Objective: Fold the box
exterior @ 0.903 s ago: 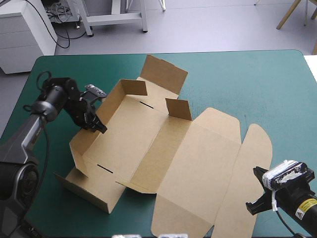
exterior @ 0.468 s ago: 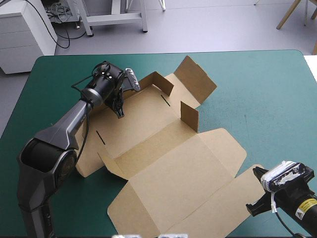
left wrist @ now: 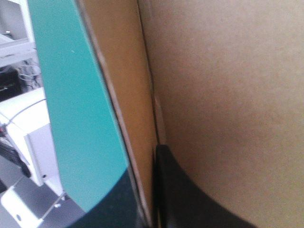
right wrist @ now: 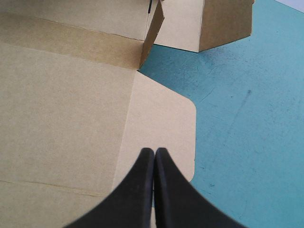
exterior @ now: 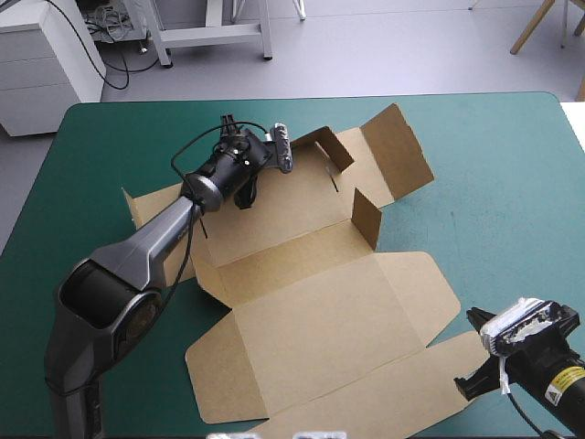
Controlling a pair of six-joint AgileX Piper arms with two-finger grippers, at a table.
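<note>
Brown board: the box lies mostly as an open sheet, slanting across the teal-green table from its far middle toward the near right corner. Only short flaps and a larger end flap stand up, some at the left end and some at the right.
Left gripper: my left gripper sits at the far-left side panel. In its wrist view a board edge runs straight down beside the black finger, so I read the jaws as pinching the box.
Right gripper: my right gripper has its jaws pressed together into one point and holds nothing. It hovers over the rounded corner of the near lid flap.
Step in hand: early, as I judge it. No wall is raised and tucked yet, and the left arm is working the first side panel.
Next move: I need to fold that panel up along its crease while the right gripper stays still, off the board.
Hidden: the left wrist view is board on the right, with table and room on the left, and I cannot clearly make out its second finger. The left arm covers part of the side panel, and the sheet's near edge is cut off.
</note>
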